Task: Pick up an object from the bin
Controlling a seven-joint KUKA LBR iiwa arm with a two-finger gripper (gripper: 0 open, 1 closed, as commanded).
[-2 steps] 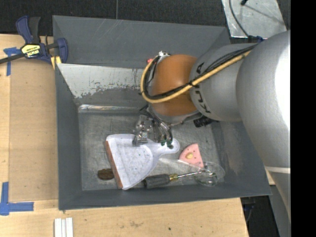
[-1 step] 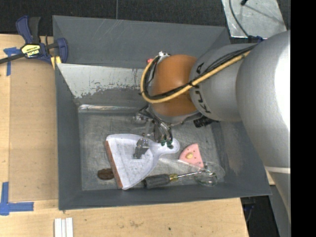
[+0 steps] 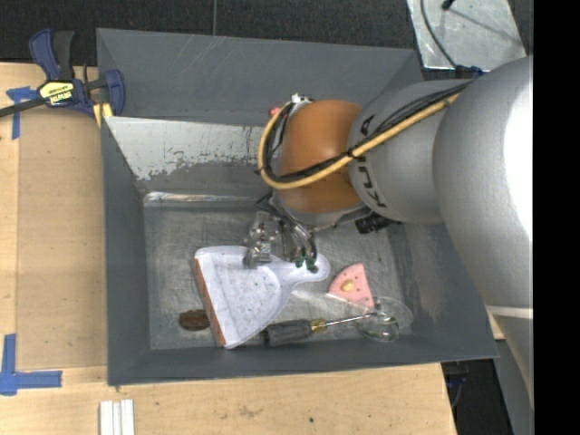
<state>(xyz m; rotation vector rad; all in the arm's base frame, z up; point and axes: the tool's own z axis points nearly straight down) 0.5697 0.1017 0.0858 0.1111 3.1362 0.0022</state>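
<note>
Poised at the far edge of the white dustpan (image 3: 240, 297), the jaws, whose opening I cannot tell, might glance off its slope.

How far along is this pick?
Done: the gripper is low in the bin, over the top edge of the white dustpan with a brown edge. In hand: nothing visibly held. Left: the grasp and lift; the dustpan, the pink wedge and the black-handled screwdriver all lie on the bin floor.
</note>
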